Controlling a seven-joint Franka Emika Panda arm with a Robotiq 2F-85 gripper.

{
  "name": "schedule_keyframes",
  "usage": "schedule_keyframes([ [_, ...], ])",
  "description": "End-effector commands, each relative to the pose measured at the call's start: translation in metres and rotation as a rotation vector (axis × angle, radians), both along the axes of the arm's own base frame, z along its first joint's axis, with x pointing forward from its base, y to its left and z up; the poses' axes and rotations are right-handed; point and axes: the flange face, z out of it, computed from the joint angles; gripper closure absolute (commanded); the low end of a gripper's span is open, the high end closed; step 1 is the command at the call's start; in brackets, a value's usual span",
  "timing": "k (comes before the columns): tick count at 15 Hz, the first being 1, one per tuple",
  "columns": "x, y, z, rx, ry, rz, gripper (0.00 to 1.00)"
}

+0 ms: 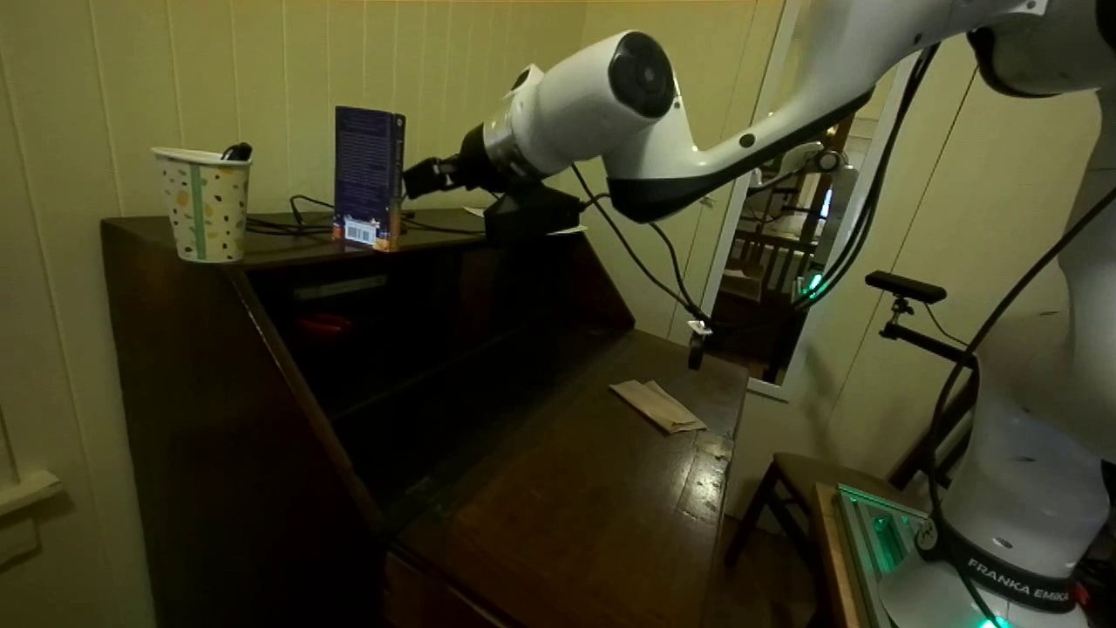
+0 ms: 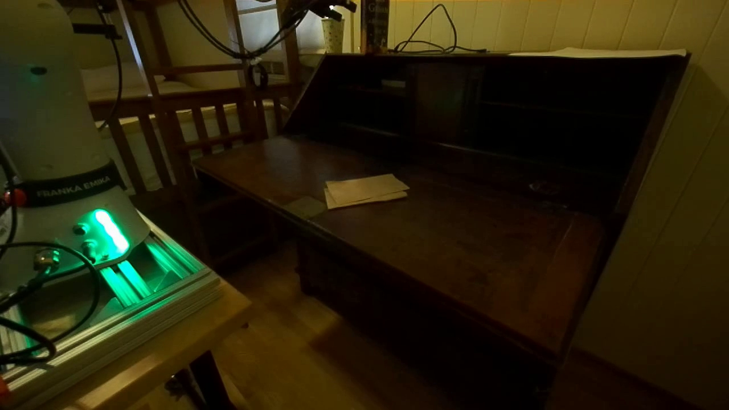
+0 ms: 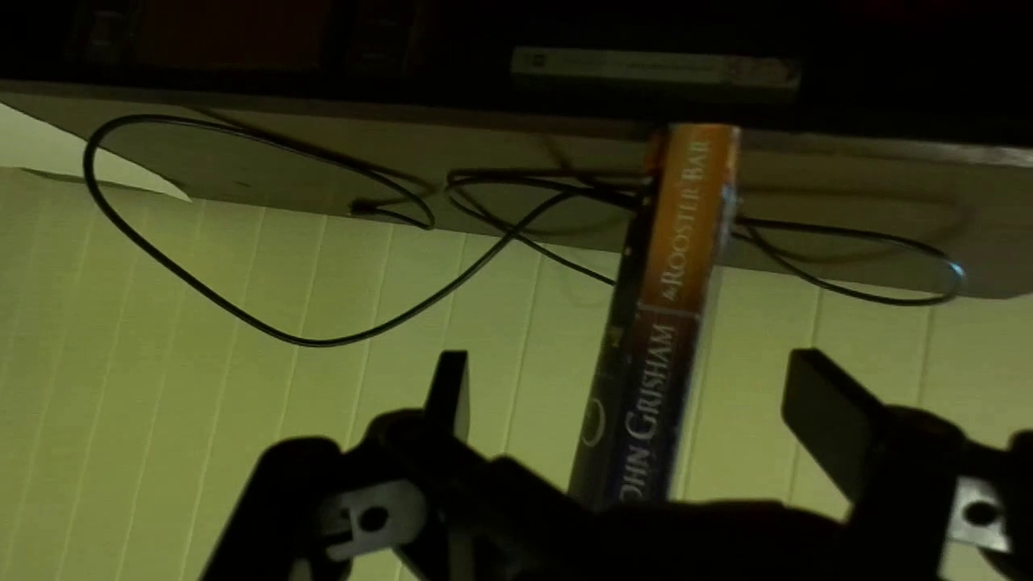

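1. Bench (image 2: 455,228): dark wood, sloped sides; flat top (image 1: 292,246), shadowed cubbies (image 2: 547,125), leaf (image 1: 540,515) folded out.
2. Top: book (image 1: 362,174) upright on end. Patterned cup (image 1: 207,209) at its 9 o'clock in both exterior views, apart.
3. Top: black cable (image 3: 513,232), loose loops, bulk at book's 9 o'clock in wrist view. Contact with book: can't tell.
4. Top: white sheet (image 2: 598,53), book's 3 o'clock in an exterior view, well apart.
5. Leaf: folded tan paper (image 1: 658,406), book's 4 o'clock in an exterior view.
6. Cubbies: slim pale item (image 1: 340,287), book's 6 o'clock; red item (image 1: 323,324) at its 7, too dark to ID.

The spread hand (image 3: 628,353) has room either side of the upright book (image 3: 663,323); cable loops (image 3: 514,235) lie behind it.
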Motion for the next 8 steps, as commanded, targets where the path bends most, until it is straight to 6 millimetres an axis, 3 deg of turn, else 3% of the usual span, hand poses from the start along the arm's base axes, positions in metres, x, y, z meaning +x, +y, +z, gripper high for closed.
schedule_keyframes([
  [1, -0.043, 0.019, 0.030, 0.074, 0.045, 0.093, 0.00],
  [4, -0.066, 0.041, 0.046, 0.099, 0.080, 0.136, 0.00],
  [8, -0.087, 0.077, 0.064, -0.024, 0.079, 0.069, 0.00],
])
